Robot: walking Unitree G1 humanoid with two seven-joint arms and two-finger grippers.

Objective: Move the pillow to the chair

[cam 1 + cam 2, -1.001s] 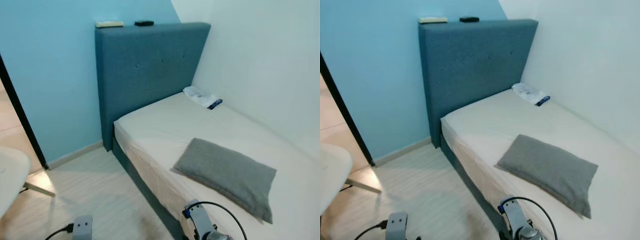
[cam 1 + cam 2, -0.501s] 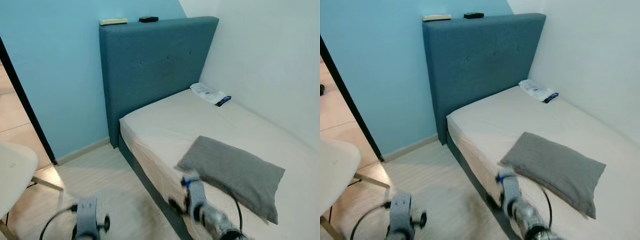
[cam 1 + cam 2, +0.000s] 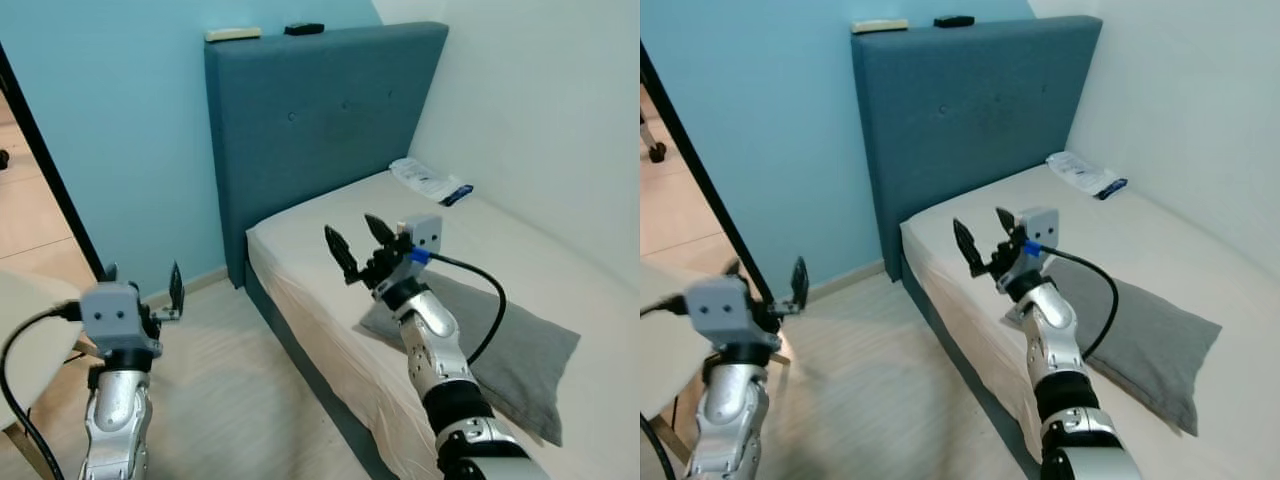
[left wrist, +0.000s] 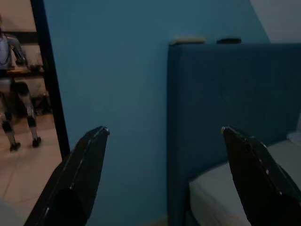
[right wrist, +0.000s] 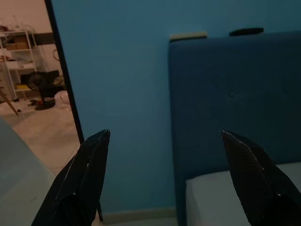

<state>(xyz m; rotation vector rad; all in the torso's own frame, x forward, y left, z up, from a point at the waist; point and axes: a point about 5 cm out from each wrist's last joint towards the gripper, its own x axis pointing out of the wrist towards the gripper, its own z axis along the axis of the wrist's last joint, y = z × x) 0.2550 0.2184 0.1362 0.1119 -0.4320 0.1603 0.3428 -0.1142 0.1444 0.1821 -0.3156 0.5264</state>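
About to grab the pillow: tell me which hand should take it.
Right. The right hand is open above the bed, close to the grey pillow; the left hand is over the floor, away from it.

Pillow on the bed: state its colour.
The rectangular fabric pillow is plain grey, with no pattern. The right eye view shows it best.

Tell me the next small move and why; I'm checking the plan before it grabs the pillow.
Probably lower the right tool toward the pillow. It hangs open above the bed, ahead of the pillow and aimed at the headboard, touching nothing. The left tool, also open, is over the floor, farther off.
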